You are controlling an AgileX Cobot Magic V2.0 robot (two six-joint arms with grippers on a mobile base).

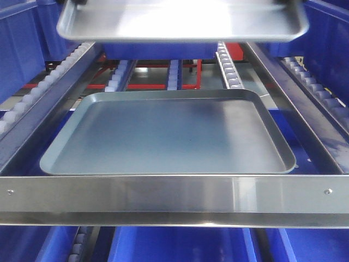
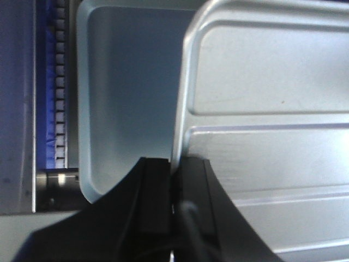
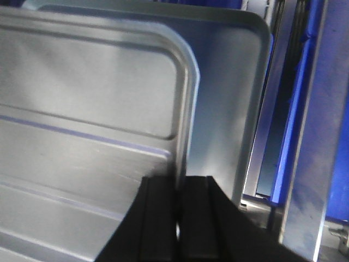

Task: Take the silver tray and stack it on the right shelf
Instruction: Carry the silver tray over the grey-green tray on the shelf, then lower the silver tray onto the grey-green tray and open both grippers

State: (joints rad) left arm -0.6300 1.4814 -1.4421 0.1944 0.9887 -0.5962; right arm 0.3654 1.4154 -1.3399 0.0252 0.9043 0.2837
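Observation:
A silver tray hangs level at the top of the front view, above a second silver tray that lies flat on the shelf. My left gripper is shut on the held tray's left rim, one black finger on each side. My right gripper is shut on the held tray's right rim in the same way. The lower tray shows beyond each rim, in the left wrist view and the right wrist view. In the front view both grippers are cut off by the top edge.
A steel front rail bounds the shelf. Slanted steel side rails with white roller tracks run along both sides. Blue bins sit below, and blue walls stand at the sides.

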